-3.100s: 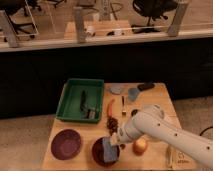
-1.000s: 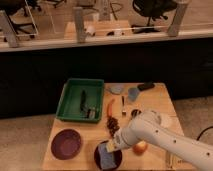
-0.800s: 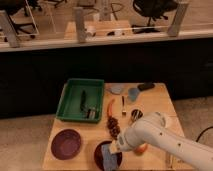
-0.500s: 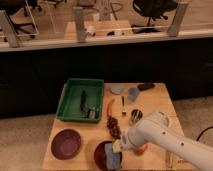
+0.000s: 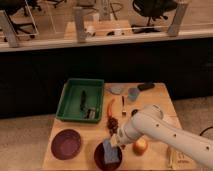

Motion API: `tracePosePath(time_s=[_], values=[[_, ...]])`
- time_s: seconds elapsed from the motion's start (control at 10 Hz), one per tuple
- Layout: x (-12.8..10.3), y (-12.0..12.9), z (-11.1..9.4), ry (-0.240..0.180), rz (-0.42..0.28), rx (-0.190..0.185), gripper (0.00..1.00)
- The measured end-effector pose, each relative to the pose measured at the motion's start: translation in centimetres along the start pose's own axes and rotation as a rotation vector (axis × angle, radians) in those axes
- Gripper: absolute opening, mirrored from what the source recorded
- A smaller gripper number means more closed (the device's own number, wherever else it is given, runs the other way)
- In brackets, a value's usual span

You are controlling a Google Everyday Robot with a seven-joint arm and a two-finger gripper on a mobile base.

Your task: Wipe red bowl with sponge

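The red bowl (image 5: pixel 100 159) sits at the table's front edge, just right of the purple dish. The blue-grey sponge (image 5: pixel 111 152) lies inside the bowl, pressed against its inner surface. My gripper (image 5: pixel 115 144) reaches down from the right on the white arm (image 5: pixel 160 135), shut on the sponge's upper end, over the bowl's right half. The arm hides part of the bowl's right rim.
A purple dish (image 5: pixel 66 144) is at the front left. A green tray (image 5: pixel 82 100) holding utensils is at the back left. An onion (image 5: pixel 141 146) lies right of the bowl. Grapes (image 5: pixel 113 125), a carrot (image 5: pixel 110 107) and a blue-grey cup (image 5: pixel 132 94) stand behind.
My gripper and the sponge have slid around inside the red bowl, ending close to where they started. The bowl has shifted slightly right and toward the front; the other objects have stayed in place.
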Motion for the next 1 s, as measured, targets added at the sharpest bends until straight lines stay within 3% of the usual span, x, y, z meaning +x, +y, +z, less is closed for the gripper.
tracePosePath(time_s=[0.5, 1.0], values=[[1.1, -3.9, 0.7, -0.004, -0.095, 0.022, 0.18], [-1.3, -6.3, 1.6, -0.043, -0.16, 0.04, 0.18]])
